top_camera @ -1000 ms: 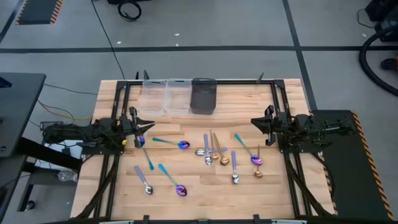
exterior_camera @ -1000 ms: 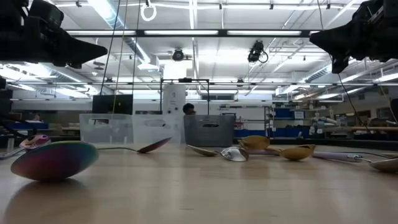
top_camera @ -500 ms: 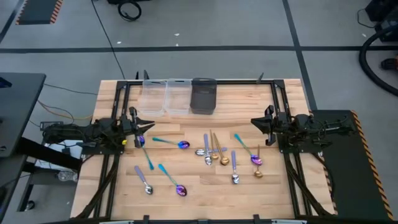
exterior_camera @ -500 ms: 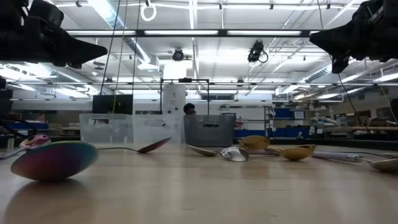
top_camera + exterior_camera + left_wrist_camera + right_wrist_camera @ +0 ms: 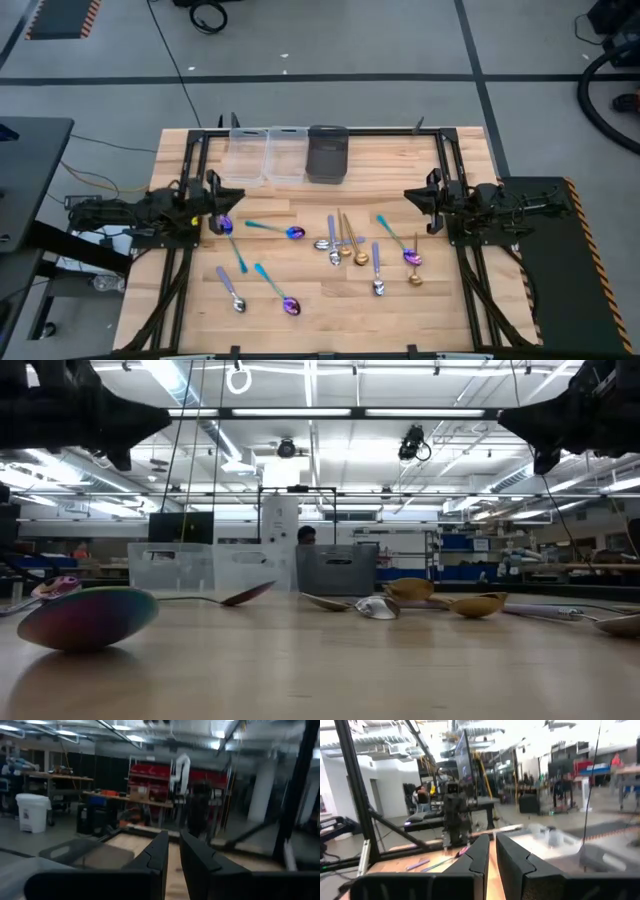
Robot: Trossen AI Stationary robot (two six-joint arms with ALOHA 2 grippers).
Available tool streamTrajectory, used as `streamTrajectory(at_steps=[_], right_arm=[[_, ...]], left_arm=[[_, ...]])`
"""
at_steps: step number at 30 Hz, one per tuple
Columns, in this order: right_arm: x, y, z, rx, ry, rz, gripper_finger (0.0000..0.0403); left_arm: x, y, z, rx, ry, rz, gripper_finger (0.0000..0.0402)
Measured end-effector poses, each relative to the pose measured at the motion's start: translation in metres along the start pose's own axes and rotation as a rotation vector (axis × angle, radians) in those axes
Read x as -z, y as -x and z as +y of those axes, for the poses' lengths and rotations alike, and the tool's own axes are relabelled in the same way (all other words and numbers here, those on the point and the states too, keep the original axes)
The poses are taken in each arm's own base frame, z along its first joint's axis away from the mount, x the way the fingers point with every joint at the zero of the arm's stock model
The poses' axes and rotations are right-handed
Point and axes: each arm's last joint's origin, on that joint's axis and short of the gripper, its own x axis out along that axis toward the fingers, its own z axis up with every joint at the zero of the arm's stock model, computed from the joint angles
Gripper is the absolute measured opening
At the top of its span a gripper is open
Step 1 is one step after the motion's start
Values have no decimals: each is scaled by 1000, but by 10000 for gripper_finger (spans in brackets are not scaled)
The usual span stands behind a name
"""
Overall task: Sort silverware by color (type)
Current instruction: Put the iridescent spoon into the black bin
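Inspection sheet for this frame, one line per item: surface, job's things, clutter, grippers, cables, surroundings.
Surface: wooden table, black frame rails along its edges.
Job's things: silverware lies scattered mid-table, unsorted; gold, lilac-handled silver and teal-handled purple spoons mixed. Two clear bins and a dark bin at the far edge look empty.
Clutter: nothing seen.
Grippers: left gripper raised at the table's left side, fingers nearly together, holding nothing; right gripper raised at the right side, likewise.
Cables: black cable across the floor; thin wires beside the left arm.
Surroundings: open workshop; a person far behind the bins.
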Motion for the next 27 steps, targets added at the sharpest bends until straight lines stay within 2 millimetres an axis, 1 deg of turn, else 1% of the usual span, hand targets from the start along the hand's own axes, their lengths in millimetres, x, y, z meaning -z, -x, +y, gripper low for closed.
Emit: streamTrajectory(at_steps=[2,4,6,8,11,16,22,25,27], right_arm=[[-5,0,0,-1,-5,-55,44],[-12,1,0,-2,-30,-120,44],[-20,2,-1,27,-90,-196,44],[-23,3,-3,93,-184,-240,44],[-22,3,-6,189,-358,-247,44],[-15,2,-7,227,-490,-210,44],[-8,0,-4,133,-460,-110,44],[-7,0,-3,98,-455,-92,44],[-7,0,-3,100,-454,-93,44]], left_arm=[[-3,0,0,-1,52,-34,55],[-4,0,1,-9,56,-41,55],[-4,0,2,-16,37,-41,55],[-4,0,2,-21,29,-43,55],[-6,0,2,-17,47,-59,55],[-7,0,2,-16,54,-67,55],[-6,0,2,-18,-7,-64,55],[-7,0,2,-16,41,-72,55],[-6,0,2,-17,36,-62,55]])
